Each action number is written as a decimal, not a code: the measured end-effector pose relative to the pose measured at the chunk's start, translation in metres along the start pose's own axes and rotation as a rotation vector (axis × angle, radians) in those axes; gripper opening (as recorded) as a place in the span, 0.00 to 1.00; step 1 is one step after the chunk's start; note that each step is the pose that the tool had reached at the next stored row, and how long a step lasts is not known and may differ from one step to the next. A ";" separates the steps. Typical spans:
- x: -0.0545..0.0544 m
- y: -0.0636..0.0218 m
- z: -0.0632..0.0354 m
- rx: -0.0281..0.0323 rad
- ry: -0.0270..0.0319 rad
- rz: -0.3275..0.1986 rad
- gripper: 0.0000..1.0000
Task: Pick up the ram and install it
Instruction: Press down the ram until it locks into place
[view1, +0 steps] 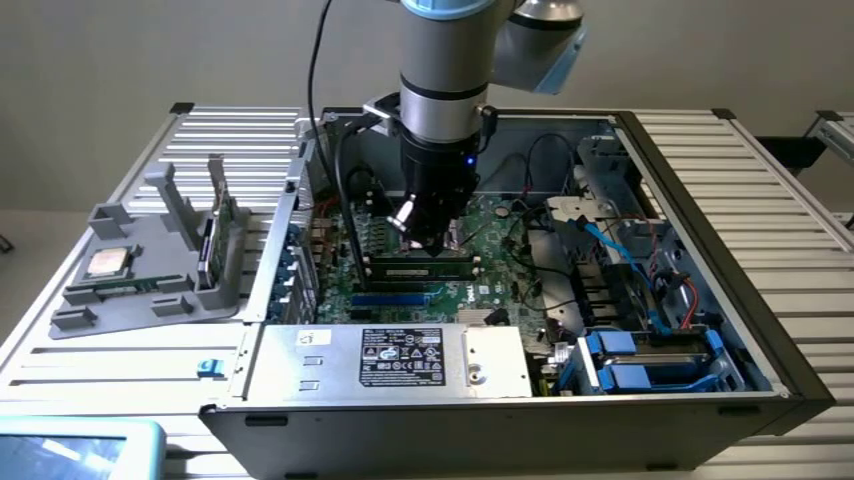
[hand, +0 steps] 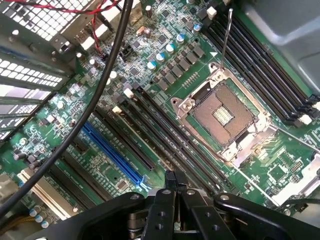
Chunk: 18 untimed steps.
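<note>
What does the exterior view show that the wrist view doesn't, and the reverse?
Exterior view alone: the whole computer case, the grey holder on the exterior view's left carrying a square silver processor chip, the power supply box, and the memory stick lying in the case below the gripper. Wrist view alone: the open, empty processor socket. Shared: the green motherboard and the shut gripper.

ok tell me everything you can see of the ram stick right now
The ram is a long, narrow, dark green board lying level across the motherboard inside the open computer case, seated along a memory slot just above the blue slots. The gripper, fingers shut, hangs above its top edge near the middle. Its chips cannot be made out.
</note>
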<state>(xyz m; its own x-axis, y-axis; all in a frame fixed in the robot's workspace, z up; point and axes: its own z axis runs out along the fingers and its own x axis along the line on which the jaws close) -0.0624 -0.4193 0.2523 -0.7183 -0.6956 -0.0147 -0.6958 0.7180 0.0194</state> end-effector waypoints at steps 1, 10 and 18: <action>0.000 0.0000 0.0001 0.0005 0.0001 0.013 0.09; 0.000 0.0000 0.0007 0.0054 0.0012 0.121 0.09; 0.000 0.0000 0.0012 0.0104 0.0027 0.216 0.09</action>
<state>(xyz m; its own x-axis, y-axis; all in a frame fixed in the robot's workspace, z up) -0.0624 -0.4193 0.2510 -0.8505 -0.5259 -0.0087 -0.5260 0.8504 0.0116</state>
